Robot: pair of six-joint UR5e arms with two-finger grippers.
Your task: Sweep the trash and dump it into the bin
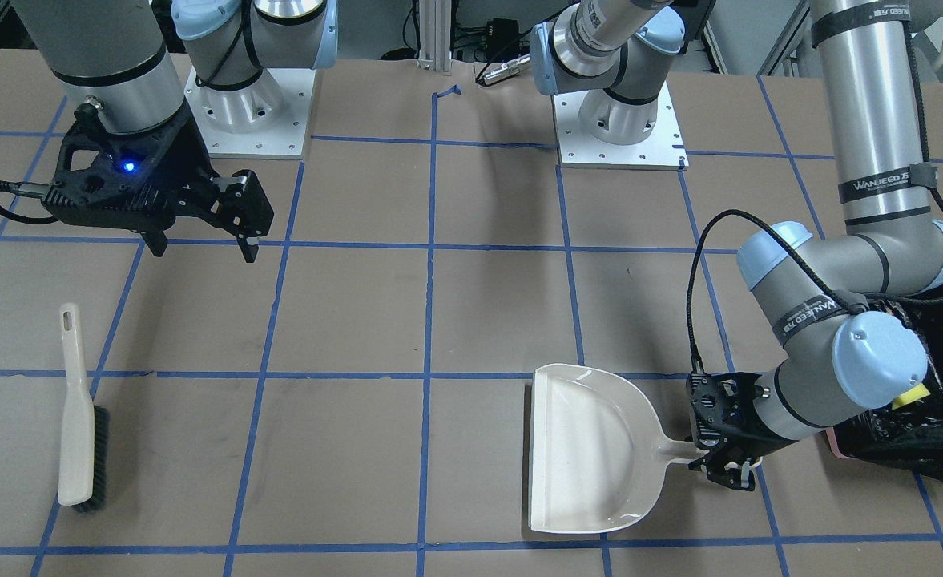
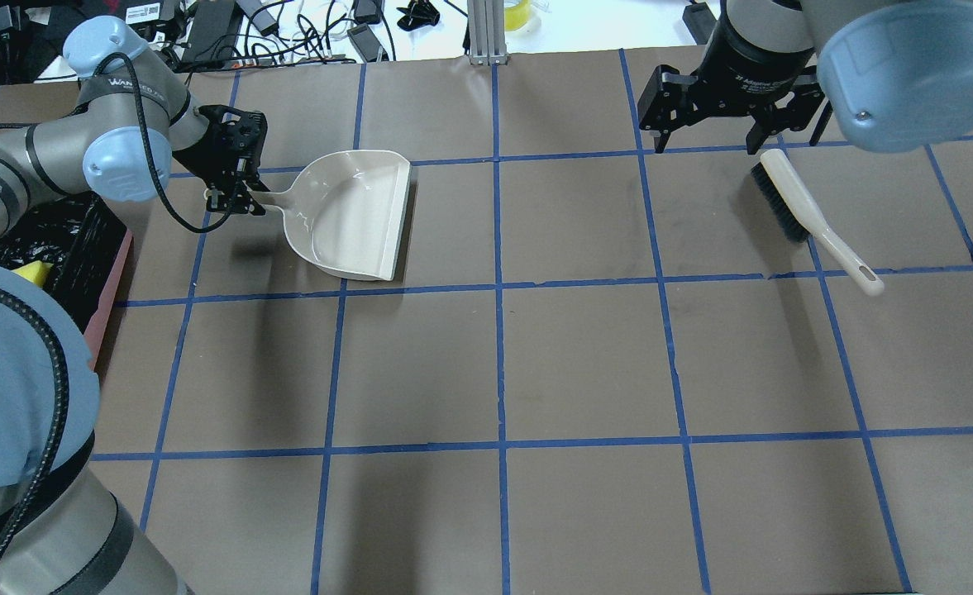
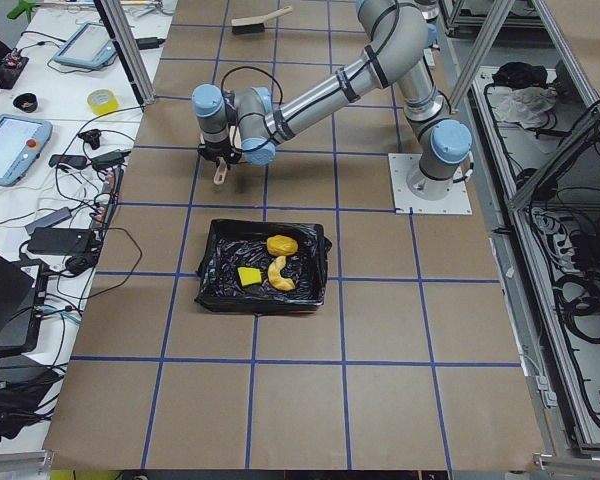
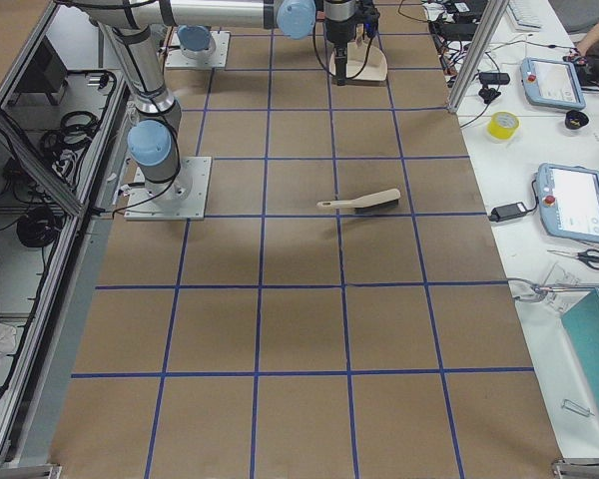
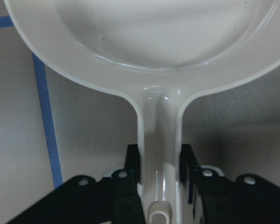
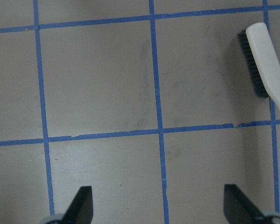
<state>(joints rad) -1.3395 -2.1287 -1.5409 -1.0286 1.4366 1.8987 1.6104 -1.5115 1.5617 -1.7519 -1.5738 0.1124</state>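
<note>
I see the bin [image 3: 212,262] far left on the surface, with all three trash bits inside: lump [image 3: 281,245], sponge wedge [image 3: 248,276], croissant piece [image 3: 278,274]. Next, left hand [image 2: 234,198] is clenched on the dustpan [image 2: 354,215] handle, pan just above the surface near the bin. Far side, right hand [image 2: 713,140] is released, fingers wide, hovering above the surface. Just beside it the brush [image 2: 808,216] lies flat, not gripped.
</note>
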